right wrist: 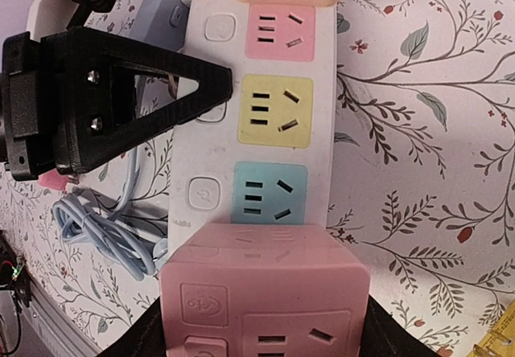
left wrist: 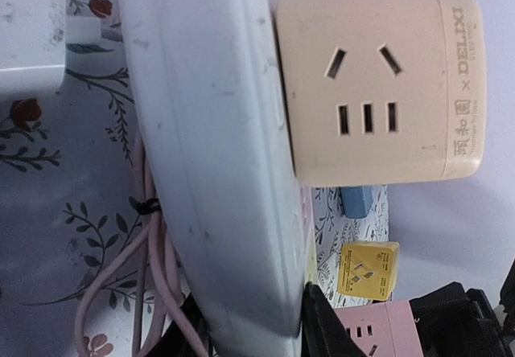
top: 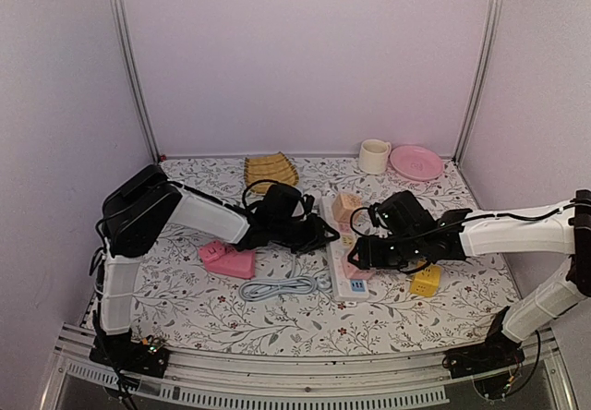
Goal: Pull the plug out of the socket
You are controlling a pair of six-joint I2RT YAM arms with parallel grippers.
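The socket [top: 338,260] is a long white strip with pink, yellow and blue panels [right wrist: 269,109], lying mid-table. My left gripper [top: 323,235] is shut across its thickness, with one black finger on the top face and the other under the socket [left wrist: 217,148]. The plug [right wrist: 264,293] is a pink cube over the strip's near end. My right gripper [right wrist: 265,329] is shut on it, one finger on each side; it shows in the top view as the plug [top: 356,266]. Whether its prongs are still in the strip is hidden. A beige cube [left wrist: 374,84] is plugged in at the far end.
A yellow cube adapter [top: 426,281] lies right of the strip. A coiled grey-blue cable [top: 277,287] and a pink block [top: 229,260] lie to its left. A cup [top: 374,156], a pink plate [top: 416,162] and a woven mat [top: 271,170] sit at the back wall.
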